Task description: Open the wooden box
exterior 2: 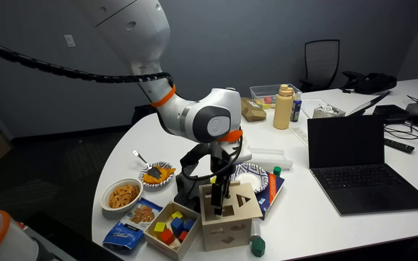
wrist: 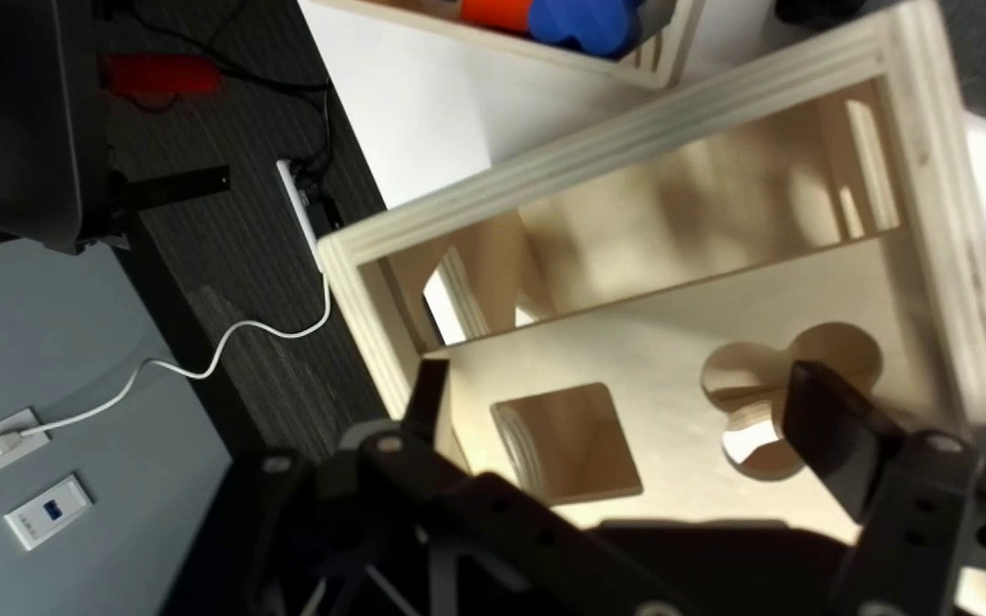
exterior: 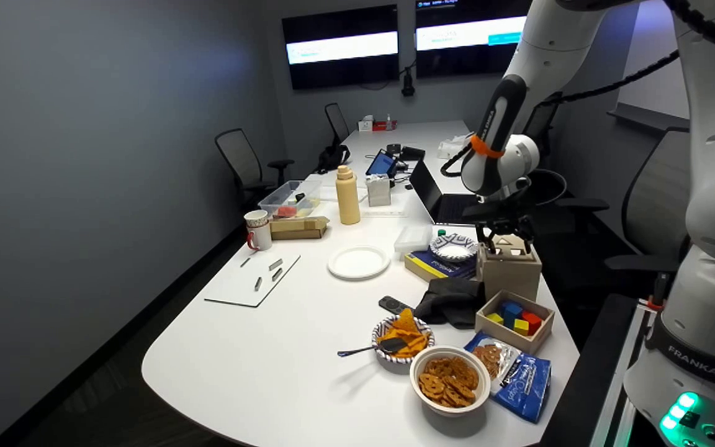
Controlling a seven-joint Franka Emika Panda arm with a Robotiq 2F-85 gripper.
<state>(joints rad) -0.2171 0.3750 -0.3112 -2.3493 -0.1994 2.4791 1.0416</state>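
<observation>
Wrist view shows the jaws spread wide over the wooden box (wrist: 664, 351), which stands on the table (exterior 2: 292, 217) beside coloured blocks (exterior 2: 177, 225), plus a white plug (wrist: 2, 444) it alone catches, while "FRANKA EMIKA" reads on the arm (exterior: 544, 62) in an exterior view.

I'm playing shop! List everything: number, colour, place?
table: 1, white, centre
wooden box: 1, tan, table edge
tray: 1, tan, beside box
blocks: several, mostly red, blue, yellow, in tray
snack bag: 1, blue, beside tray
pretzel bowl: 1, white, beside bag
patterned dishes: 2, blue-white, near pretzel bowl and box
plate: 1, white, mid-table
tall bottle: 1, yellow, beyond plate
large laptop: 1, black, on table
clutter: uncounted, mixed, across table
chairs: several, dark, around table
screens: 2, dark, far wall
arm: 1, white, over table
fingers: 2, black, over box
</observation>
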